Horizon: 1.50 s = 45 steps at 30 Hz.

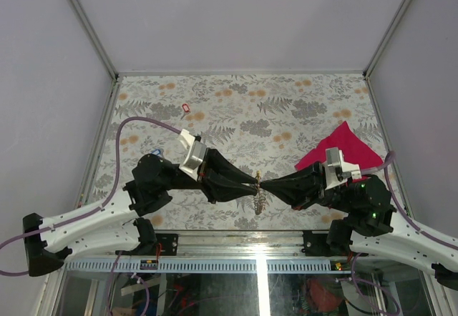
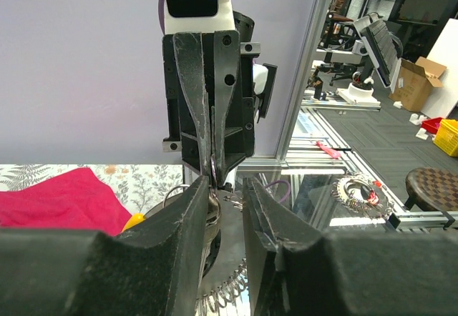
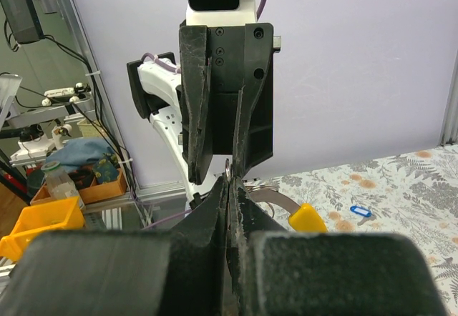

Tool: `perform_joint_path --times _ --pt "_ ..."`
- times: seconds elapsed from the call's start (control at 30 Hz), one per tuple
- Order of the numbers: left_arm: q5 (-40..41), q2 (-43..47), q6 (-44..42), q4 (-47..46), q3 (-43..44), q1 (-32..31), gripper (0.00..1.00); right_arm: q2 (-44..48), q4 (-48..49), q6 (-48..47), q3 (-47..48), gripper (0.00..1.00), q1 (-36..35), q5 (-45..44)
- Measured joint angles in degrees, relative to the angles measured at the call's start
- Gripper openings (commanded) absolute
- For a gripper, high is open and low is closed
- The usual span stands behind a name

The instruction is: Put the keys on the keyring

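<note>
Above the bench's [image 1: 236, 109] near edge, right pincer [image 3: 227, 187] pinches the keyring [image 3: 274, 196], left pincer [image 2: 225, 194] part-spread; a tug could drop it.

The tabletop is covered by a floral sheet [image 1: 286, 109], grey ferns and orange blossoms, filling the middle of the overhead view. A magenta cloth [image 1: 343, 151] lies crumpled at the sheet's right side; it shows again at the lower left of the left wrist view. Plain lilac walls [image 1: 236, 16] close the top and both sides, edged with aluminium posts [image 1: 86, 23]. Along the bottom runs a grey slotted cable duct [image 1: 215, 264]. Beyond the glass, at the right of the left wrist view, stand a brown checkered stool [image 2: 433, 187], a yellow crate [image 2: 447, 136] and a cardboard box [image 2: 413, 84]. A yellow bin [image 3: 39, 223] sits lower left in the right wrist view.
</note>
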<state>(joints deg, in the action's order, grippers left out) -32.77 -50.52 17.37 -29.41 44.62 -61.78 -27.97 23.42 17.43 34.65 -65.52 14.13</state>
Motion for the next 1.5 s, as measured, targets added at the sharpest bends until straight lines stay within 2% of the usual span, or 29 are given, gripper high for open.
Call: perform_joint_path --times 0.1,0.37,0.57,0.7,0.93,1.23,1.5 --pt "0.24 -0.5 0.02 -0.35 0.0 -0.22 0.23 -0.07 -0.09 -0.02 0.0 0.0 0.0 0.0" --pt "1.18 -1.31 0.22 -0.68 0.0 -0.44 0.0 0.04 -0.44 -0.11 0.0 0.0 0.0 0.15" --pt "1.22 -1.31 0.07 -0.46 0.04 -0.48 0.0 0.2 -0.74 -0.37 0.04 0.0 0.0 0.11" --pt "1.27 -1.25 -0.94 1.92 0.72 -0.55 0.0 0.66 -2.34 -1.07 0.24 0.09 0.0 0.02" --pt "1.27 -0.61 -3.82 11.56 3.32 -0.83 0.0 2.71 -9.62 -3.67 2.45 0.23 0.0 -0.15" --pt "0.85 -2.01 -8.31 25.62 9.97 -0.83 0.0 3.41 -24.65 -8.63 12.59 0.26 0.0 -0.09" --pt "1.11 -10.14 -15.26 46.71 24.52 -0.85 0.0 -1.44 -40.98 -14.49 21.05 0.29 0.0 -0.09"
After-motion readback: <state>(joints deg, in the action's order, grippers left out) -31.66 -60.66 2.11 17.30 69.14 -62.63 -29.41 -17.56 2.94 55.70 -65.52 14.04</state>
